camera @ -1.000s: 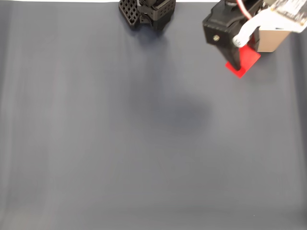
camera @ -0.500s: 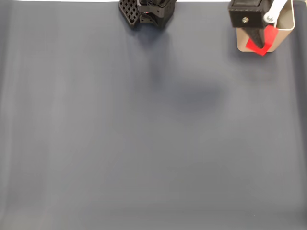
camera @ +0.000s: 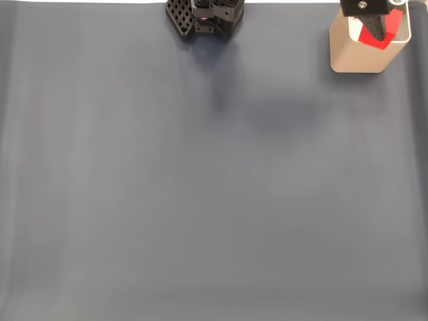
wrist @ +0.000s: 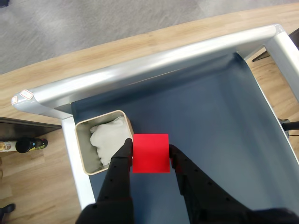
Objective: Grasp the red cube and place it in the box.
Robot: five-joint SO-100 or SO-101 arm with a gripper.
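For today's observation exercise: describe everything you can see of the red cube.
The red cube is small, bright red and plain-faced, with a matte, sharp-edged look. It is held off the surface, clamped between the two black fingers of the end effector. In the fixed view it hangs by the beige box's open top; in the wrist view it sits just beside the rim.

Grey-blue table (camera: 200,200) w/ silver metal edge, seen in wrist view. On it: beige box (camera: 354,57) top right in fixed view, black perforated base (camera: 200,17) at top edge.
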